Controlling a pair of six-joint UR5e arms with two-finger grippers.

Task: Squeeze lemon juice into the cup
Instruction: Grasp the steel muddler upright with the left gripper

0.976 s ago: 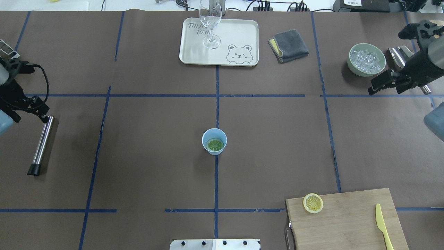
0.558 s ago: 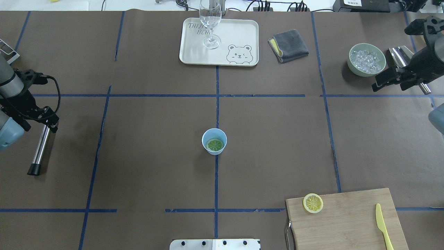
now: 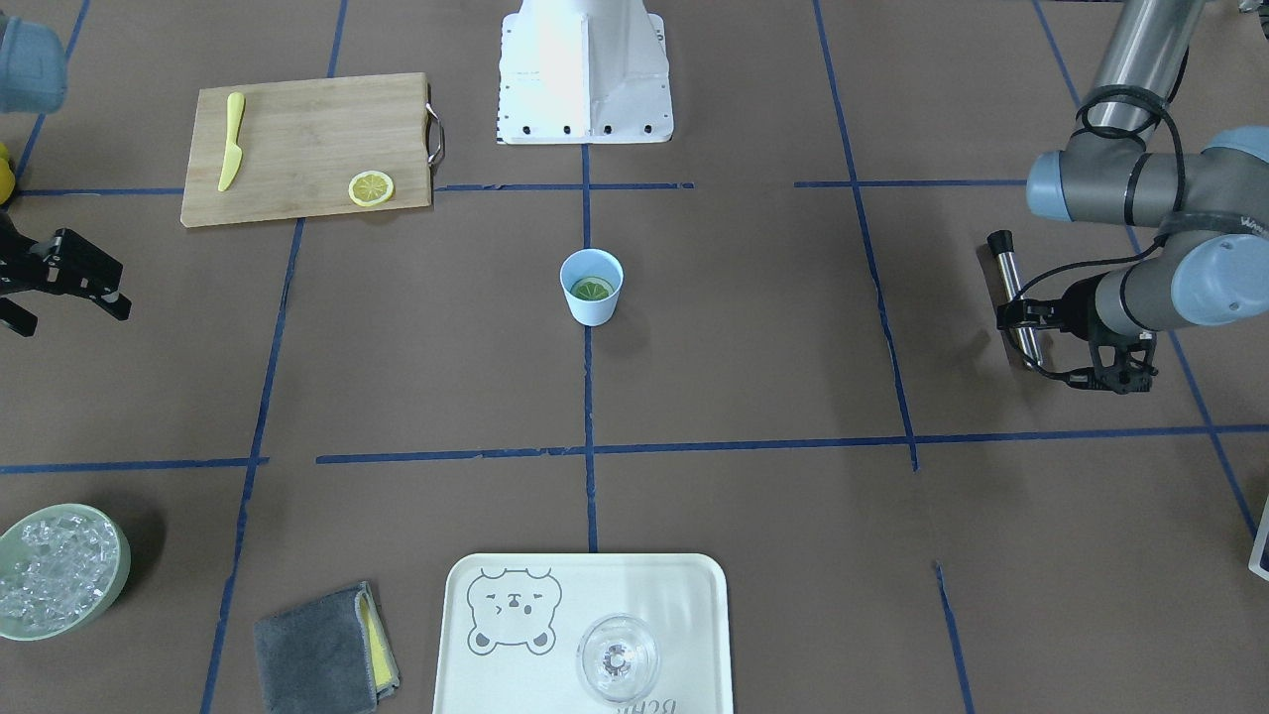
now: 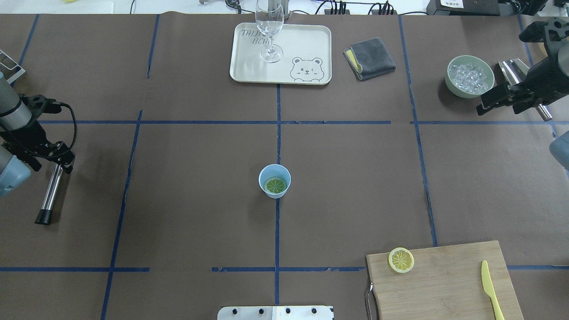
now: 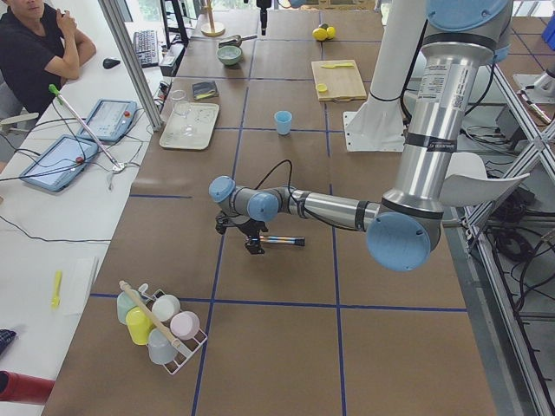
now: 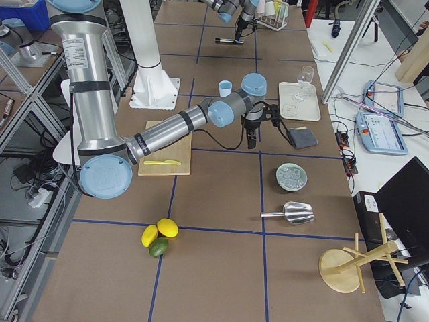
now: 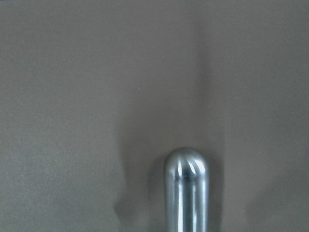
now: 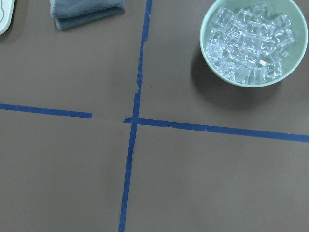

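Observation:
The light blue cup (image 4: 274, 175) stands at the table's middle and also shows in the front view (image 3: 592, 302). A lime slice (image 4: 275, 186) lies flat inside it and looks greenish. A lemon slice (image 4: 401, 260) lies on the wooden cutting board (image 4: 449, 284). My left gripper (image 4: 62, 161) hangs low over the upper end of a metal rod (image 4: 50, 193) at the far left and looks open and empty. My right gripper (image 4: 491, 101) is open and empty at the far right, beside the bowl of ice (image 4: 470, 76). Both grippers are far from the cup.
A clear stemmed glass (image 4: 269, 31) stands on the cream bear tray (image 4: 311, 44) at the back. A grey folded cloth (image 4: 370, 58) lies right of it. A metal scoop (image 4: 511, 71) lies by the ice bowl. A yellow plastic knife (image 4: 491, 289) lies on the board.
My left gripper has moved a little right and nearer along the rod's top end. My right gripper has barely moved. The cup and slices have not moved.

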